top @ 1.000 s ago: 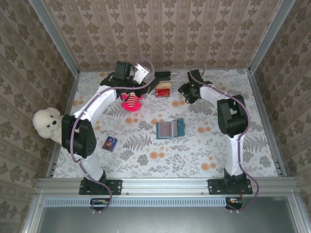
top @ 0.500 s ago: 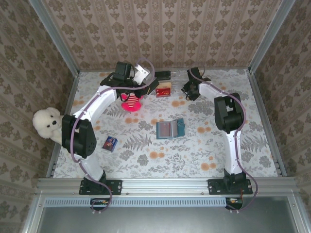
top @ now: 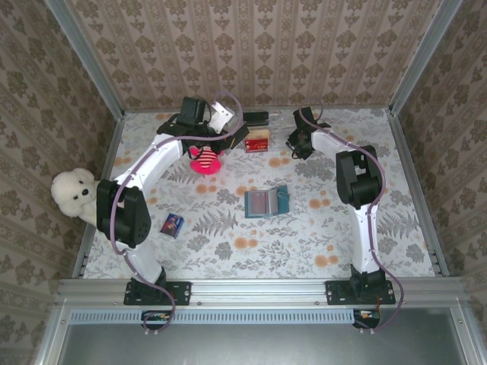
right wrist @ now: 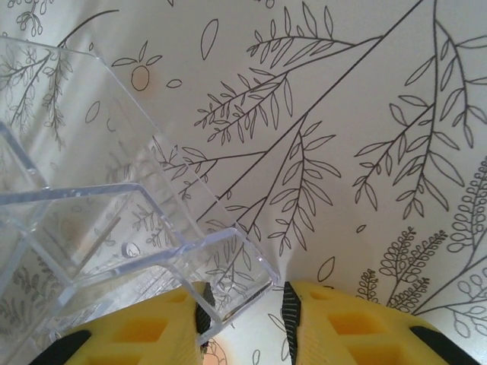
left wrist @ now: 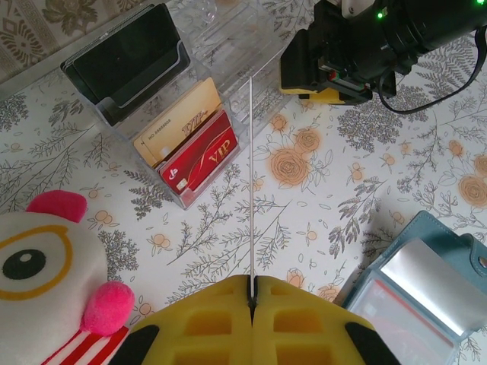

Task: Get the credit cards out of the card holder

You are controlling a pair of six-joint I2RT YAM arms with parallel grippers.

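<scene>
Yellow fingers of the left gripper (left wrist: pixel 251 280) are pressed together on a thin card (left wrist: pixel 249 175) seen edge-on (its colour cannot be told). The left arm (top: pixel 152 163) arches from its base to the far side of the table, passing beside a pink-and-red plush toy (top: pixel 204 158). The right arm (top: pixel 358 179) folds at the elbow and reaches toward the same far edge. The right gripper (right wrist: pixel 245 298) has its fingers a little apart around a corner of the clear tray (right wrist: pixel 114 220), with a sliver of table between the tray wall and the right pad.

The table (top: pixel 228 251) is pale with a floral print, and brown patterned wallpaper (top: pixel 259 46) lines the enclosure.

Two credit cards (left wrist: pixel 199 156), one gold and one red, stand in the tray just ahead of the left fingers. The card holder (top: pixel 266 202) lies open mid-table, apart from both grippers and nearer the arm bases.
</scene>
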